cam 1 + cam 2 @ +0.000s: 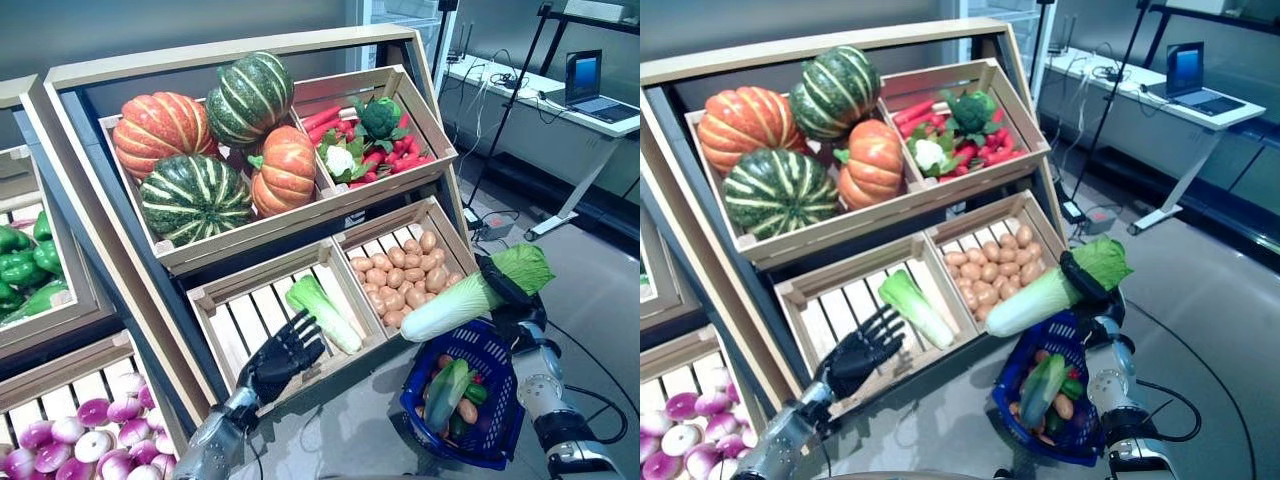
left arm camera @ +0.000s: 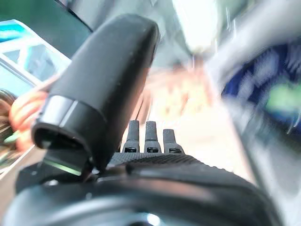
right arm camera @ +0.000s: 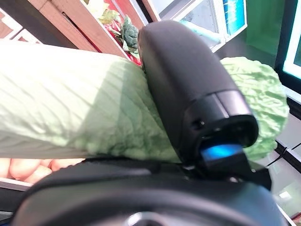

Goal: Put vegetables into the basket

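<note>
My right hand (image 1: 507, 285) is shut on a long napa cabbage (image 1: 455, 298), white stem and green leafy top, holding it just above the blue basket (image 1: 497, 435). In the right wrist view my thumb (image 3: 188, 89) wraps over the cabbage (image 3: 70, 108). The basket on the floor holds another cabbage (image 1: 445, 393) and small vegetables. A second napa cabbage (image 1: 322, 312) lies in the lower left crate (image 1: 225, 325). My left hand (image 1: 283, 357) is open at that crate's front edge, fingers spread, apart from the cabbage.
The shelf's top crates hold pumpkins (image 1: 195, 150) and mixed broccoli, cauliflower and red peppers (image 1: 368, 140). A crate of potatoes (image 1: 400, 275) sits beside the cabbage crate. Onions (image 1: 90, 425) and green peppers (image 1: 25, 260) fill the left stand. A desk with a laptop (image 1: 590, 85) stands behind.
</note>
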Tool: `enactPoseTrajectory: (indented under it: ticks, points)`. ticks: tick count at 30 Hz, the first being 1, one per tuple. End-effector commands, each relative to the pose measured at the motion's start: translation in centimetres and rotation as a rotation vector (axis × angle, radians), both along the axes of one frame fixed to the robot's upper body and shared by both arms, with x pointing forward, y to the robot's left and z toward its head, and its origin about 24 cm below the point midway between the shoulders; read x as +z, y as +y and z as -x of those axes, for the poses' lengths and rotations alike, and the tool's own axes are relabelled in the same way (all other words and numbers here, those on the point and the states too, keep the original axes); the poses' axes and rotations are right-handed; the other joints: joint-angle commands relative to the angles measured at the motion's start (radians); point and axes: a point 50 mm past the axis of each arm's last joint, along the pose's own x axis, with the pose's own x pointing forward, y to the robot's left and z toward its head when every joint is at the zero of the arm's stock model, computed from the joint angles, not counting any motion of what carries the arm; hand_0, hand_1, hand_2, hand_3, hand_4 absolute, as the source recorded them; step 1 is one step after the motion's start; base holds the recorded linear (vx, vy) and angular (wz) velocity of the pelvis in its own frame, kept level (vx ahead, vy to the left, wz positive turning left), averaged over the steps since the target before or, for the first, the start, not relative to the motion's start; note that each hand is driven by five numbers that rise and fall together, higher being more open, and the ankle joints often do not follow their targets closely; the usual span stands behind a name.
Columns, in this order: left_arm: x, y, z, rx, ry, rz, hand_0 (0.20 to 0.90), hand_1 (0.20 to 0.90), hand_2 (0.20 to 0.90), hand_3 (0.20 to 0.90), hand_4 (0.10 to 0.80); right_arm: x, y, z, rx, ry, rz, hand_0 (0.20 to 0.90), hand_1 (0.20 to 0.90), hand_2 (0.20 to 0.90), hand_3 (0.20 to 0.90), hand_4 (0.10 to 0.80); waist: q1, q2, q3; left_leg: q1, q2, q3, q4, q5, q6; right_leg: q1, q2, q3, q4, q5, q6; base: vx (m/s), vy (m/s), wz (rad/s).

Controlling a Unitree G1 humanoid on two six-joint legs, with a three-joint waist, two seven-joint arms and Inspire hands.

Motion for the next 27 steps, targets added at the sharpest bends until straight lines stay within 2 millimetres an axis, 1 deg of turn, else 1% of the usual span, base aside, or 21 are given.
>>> enactPoseTrajectory:
  ticks: [1,2,3,5,6,7,8,9,10,11,12,13,14,15,16,17,18,20,21,24,27]
  points:
    - [6.2,2.1,-4.9,0.114,-0.319,-0.359,0.9,0.9,0.9,0.9,0.8,7.7,-1.0,-3.6,-0.079,-0.316,0.082,0.3,0.3,0.3,0.3,0.4,0.01,-0.053,0.014,-0.072,-0.011,-0.057,0.081,-0.04,-0.014,0.06,-0.023,-0.02,0.018,-0.056,-0.025,-0.033,0.2,-0.1]
    - [6.7,2.1,-5.4,0.116,-0.33,-0.427,0.9,0.9,0.9,0.9,0.8,7.5,-1.2,-3.4,-0.089,-0.314,0.088,0.3,0.3,0.3,0.3,0.4,0.006,-0.049,0.013,-0.064,-0.009,-0.06,0.05,-0.032,-0.015,0.056,-0.031,-0.024,0.02,-0.057,-0.019,-0.044,0.224,-0.05]
    - [7.0,1.8,-5.8,0.115,-0.337,-0.5,0.9,0.9,0.9,0.9,0.8,7.0,-1.4,-2.9,-0.114,-0.299,0.09,0.3,0.3,0.3,0.3,0.4,-0.002,-0.046,0.012,-0.06,-0.014,-0.051,0.038,-0.034,-0.014,0.047,-0.048,-0.034,0.021,-0.048,-0.005,-0.054,0.22,-0.04]
    - [7.2,1.3,-6.2,0.092,-0.34,-0.549,0.9,0.9,0.9,0.9,0.8,6.5,-1.7,-2.3,-0.142,-0.282,0.086,0.3,0.3,0.3,0.3,0.4,-0.013,-0.049,0.013,-0.056,-0.017,-0.016,0.039,-0.034,-0.017,0.038,-0.071,-0.058,0.017,-0.026,0.019,-0.037,0.138,-0.04]
    - [7.4,1.2,-6.4,0.074,-0.349,-0.569,0.9,0.9,0.9,0.9,0.8,6.1,-1.9,-1.9,-0.151,-0.276,0.087,0.3,0.3,0.3,0.3,0.4,-0.012,-0.05,0.016,-0.05,-0.022,-0.006,0.027,-0.035,-0.015,0.033,-0.084,-0.083,0.02,-0.016,0.031,-0.008,0.065,-0.02]
    - [7.5,1.3,-6.3,0.065,-0.345,-0.6,0.9,0.9,0.9,0.9,0.8,5.6,-1.9,-1.6,-0.155,-0.27,0.078,0.3,0.3,0.3,0.3,0.4,-0.004,-0.052,0.023,-0.037,-0.029,0.002,0.007,-0.034,-0.009,0.03,-0.099,-0.121,0.035,-0.01,0.043,-0.031,0.014,-0.04]
    - [7.4,1.7,-6.0,0.083,-0.332,-0.611,0.9,0.9,0.9,0.9,0.8,5.4,-1.7,-1.7,-0.139,-0.269,0.066,0.3,0.3,0.3,0.3,0.4,0.007,-0.051,0.033,-0.028,-0.028,0.021,0.001,-0.03,-0.006,0.017,-0.118,-0.17,0.077,-0.008,0.056,-0.107,-0.015,-0.19]
    - [7.6,2.2,-5.7,0.105,-0.331,-0.615,0.9,0.9,0.9,0.9,0.8,5.3,-1.3,-1.9,-0.127,-0.272,0.069,0.3,0.3,0.3,0.3,0.4,0.019,-0.049,0.047,-0.026,-0.026,0.036,0.004,-0.029,0.001,-0.009,-0.148,-0.203,0.151,0.002,0.066,-0.143,-0.033,-0.41]
    - [7.7,2.4,-5.6,0.114,-0.334,-0.616,0.9,0.9,0.9,0.9,0.8,5.4,-1.2,-2.0,-0.128,-0.272,0.076,0.3,0.3,0.3,0.3,0.4,0.025,-0.049,0.053,-0.026,-0.028,0.041,0.007,-0.031,0.004,-0.022,-0.16,-0.209,0.18,0.005,0.07,-0.2,-0.068,-0.75]
    - [8.2,2.7,-5.7,0.125,-0.361,-0.607,0.9,0.9,0.9,0.9,0.8,5.6,-1.2,-2.2,-0.146,-0.281,0.089,0.3,0.3,0.3,0.3,0.4,0.024,-0.048,0.075,-0.045,-0.031,0.026,0.036,-0.043,0.015,-0.073,-0.177,-0.157,0.245,0.005,0.069,-0.17,-0.108,-0.76]
    - [8.6,2.7,-6.0,0.129,-0.382,-0.594,0.9,0.9,0.9,0.9,0.8,5.8,-1.5,-2.2,-0.16,-0.289,0.092,0.3,0.3,0.3,0.3,0.4,0.023,-0.048,0.087,-0.06,-0.028,0.018,0.059,-0.047,0.016,-0.088,-0.181,-0.139,0.252,0.0,0.067,-0.246,-0.225,-0.7]
    - [9.5,2.6,-6.7,0.137,-0.42,-0.557,0.9,0.9,0.9,0.9,0.8,6.2,-2.2,-2.3,-0.188,-0.311,0.103,0.3,0.3,0.3,0.3,0.4,0.027,-0.052,0.111,-0.111,-0.012,0.02,0.135,-0.062,0.01,-0.097,-0.182,-0.143,0.234,-0.026,0.058,-0.211,-0.247,-0.34]
    - [9.9,2.5,-7.0,0.14,-0.436,-0.538,0.9,0.9,0.9,0.9,0.8,6.4,-2.4,-2.5,-0.201,-0.318,0.111,0.3,0.3,0.3,0.3,0.4,0.031,-0.058,0.122,-0.138,-0.001,0.03,0.177,-0.07,0.005,-0.094,-0.182,-0.156,0.22,-0.029,0.054,-0.257,-0.301,-0.15]
    - [10.3,2.3,-7.4,0.158,-0.453,-0.502,0.9,0.9,0.9,0.9,0.8,7.0,-2.7,-2.9,-0.226,-0.325,0.121,0.3,0.3,0.3,0.3,0.4,0.033,-0.065,0.142,-0.191,0.021,0.034,0.257,-0.089,-0.002,-0.1,-0.178,-0.166,0.223,-0.031,0.042,-0.219,-0.215,0.13]
    - [10.6,1.9,-7.7,0.179,-0.462,-0.471,0.9,0.9,0.9,0.9,0.8,8.0,-2.8,-3.5,-0.238,-0.346,0.129,0.3,0.3,0.3,0.3,0.4,0.028,-0.06,0.165,-0.22,0.038,0.024,0.29,-0.094,-0.01,-0.121,-0.167,-0.144,0.246,-0.041,0.036,-0.218,-0.184,0.15]
    - [10.7,1.5,-8.0,0.187,-0.466,-0.449,0.9,0.9,0.9,0.9,0.8,8.9,-2.9,-3.8,-0.251,-0.363,0.148,0.3,0.3,0.3,0.3,0.4,0.025,-0.058,0.179,-0.236,0.047,0.02,0.302,-0.095,-0.016,-0.132,-0.162,-0.139,0.254,-0.049,0.034,-0.171,-0.122,-0.04]
    - [10.9,0.9,-8.3,0.168,-0.475,-0.45,0.9,0.9,0.9,0.9,0.8,9.6,-3.4,-3.9,-0.27,-0.376,0.169,0.3,0.3,0.3,0.3,0.4,0.023,-0.059,0.189,-0.247,0.051,0.021,0.307,-0.094,-0.017,-0.134,-0.162,-0.146,0.253,-0.052,0.032,-0.144,-0.136,-0.23]
    - [11.6,-0.2,-8.8,0.124,-0.509,-0.441,0.9,0.9,0.9,0.9,0.8,11.6,-5.5,-3.6,-0.322,-0.408,0.238,0.3,0.3,0.3,0.3,0.4,0.025,-0.059,0.203,-0.281,0.055,0.023,0.326,-0.09,-0.025,-0.136,-0.159,-0.158,0.259,-0.067,0.025,-0.113,-0.11,-0.25]
    - [11.7,-0.3,-8.8,0.12,-0.513,-0.437,0.9,0.9,0.9,0.9,0.8,11.9,-5.7,-3.6,-0.329,-0.412,0.247,0.3,0.3,0.3,0.3,0.4,0.026,-0.058,0.206,-0.287,0.055,0.022,0.332,-0.091,-0.025,-0.139,-0.159,-0.161,0.263,-0.069,0.024,-0.103,-0.062,-0.08]
    - [13.3,-1.3,-9.4,0.079,-0.589,-0.411,0.9,0.9,0.9,0.9,0.8,15.2,-7.4,-3.5,-0.403,-0.468,0.334,0.3,0.3,0.3,0.3,0.4,0.027,-0.049,0.253,-0.37,0.059,0.008,0.429,-0.111,-0.023,-0.212,-0.188,-0.173,0.367,-0.092,0.011,-0.22,-0.037,0.07]
    - [14.4,-2.1,-9.7,0.072,-0.649,-0.396,0.9,0.9,0.9,0.9,0.8,16.7,-7.9,-3.7,-0.428,-0.481,0.381,0.3,0.3,0.3,0.3,0.4,0.026,-0.038,0.284,-0.436,0.067,-0.01,0.537,-0.161,-0.014,-0.276,-0.211,-0.161,0.48,-0.136,-0.002,-0.109,-0.005,0.01]
